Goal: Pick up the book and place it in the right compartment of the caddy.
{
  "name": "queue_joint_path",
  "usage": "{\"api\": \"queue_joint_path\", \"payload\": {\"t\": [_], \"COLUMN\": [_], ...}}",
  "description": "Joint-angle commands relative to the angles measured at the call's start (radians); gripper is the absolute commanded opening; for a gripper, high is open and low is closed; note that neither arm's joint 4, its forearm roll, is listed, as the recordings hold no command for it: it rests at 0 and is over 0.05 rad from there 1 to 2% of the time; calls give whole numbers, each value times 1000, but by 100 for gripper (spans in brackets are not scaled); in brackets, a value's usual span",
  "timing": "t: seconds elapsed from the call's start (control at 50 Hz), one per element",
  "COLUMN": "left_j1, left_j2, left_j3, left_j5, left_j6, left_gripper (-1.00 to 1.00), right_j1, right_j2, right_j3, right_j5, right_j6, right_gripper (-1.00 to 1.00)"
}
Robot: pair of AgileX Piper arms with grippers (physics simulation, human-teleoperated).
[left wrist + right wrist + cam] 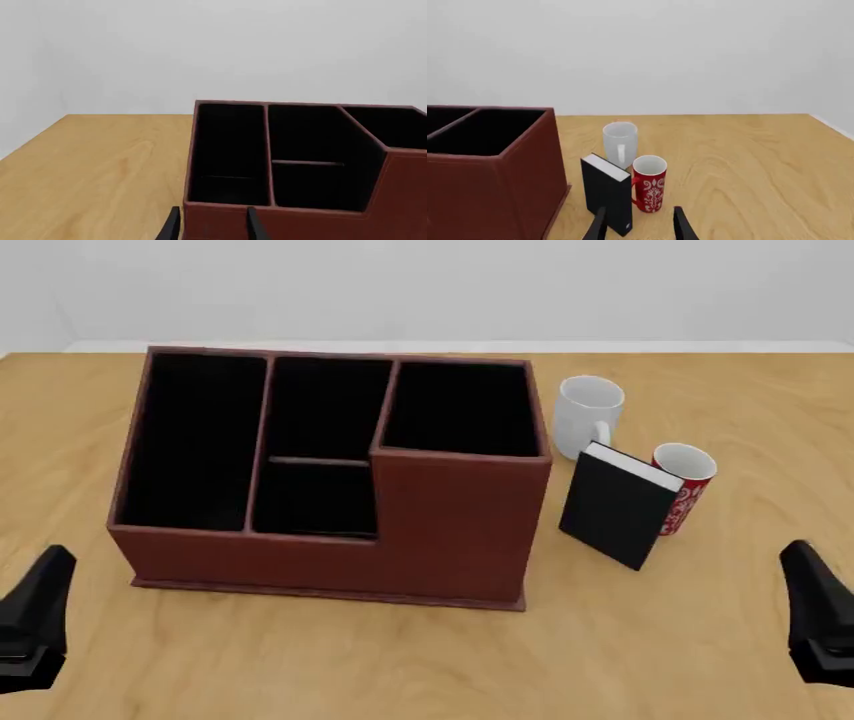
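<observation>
Nothing's been grabbed yet, so this looks like the very start. The thin black hardcover book (619,505) stands upright at centre-right of the front view, just right of the reddish-brown leather-look caddy (461,530), touching or nearly touching the red patterned mug (682,485), white mug (587,410) behind. Right gripper (639,227) has its fingers spread, nothing between them, the book just ahead and slightly off to one side. Left gripper (212,227) is likewise spread, facing the caddy. Next move, I'd guess: the right arm reaches in and pinches the book's covers, then lifts it to the tall square right compartment (461,410).

Front view looks down over the table; both low wrist views share the caddy (334,470).
</observation>
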Motion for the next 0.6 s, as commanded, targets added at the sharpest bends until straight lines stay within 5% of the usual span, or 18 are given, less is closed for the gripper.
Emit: {"api": "queue_joint_path", "payload": {"t": [0.02, 0.1, 0.24, 0.28, 0.38, 0.4, 0.46, 0.5, 0.6], "left_j1": [0, 0, 0, 0, 0, 0, 0, 0, 0], "left_j2": [0, 0, 0, 0, 0, 0, 0, 0, 0], "left_j3": [0, 0, 0, 0, 0, 0, 0, 0, 0], "left_j5": [0, 0, 0, 0, 0, 0, 0, 0, 0], "left_j6": [0, 0, 0, 0, 0, 0, 0, 0, 0], "left_gripper": [100, 100, 100, 100, 100, 100, 100, 100, 100], "right_j1": [9, -14, 14, 40, 57, 80, 66, 75, 93], "right_j2": [-22, 186, 350, 359, 498, 493, 571, 596, 660], "right_j3": [-2, -11, -145, -193, -252, -276, -278, -303, -343], "right_j5": [30, -89, -27, 22, 44, 66, 36, 48, 75], "right_j6": [-18, -97, -139, -105, -173, -89, -182, -146, -179], "right_gripper": [100, 100, 100, 100, 100, 100, 100, 100, 100]}}
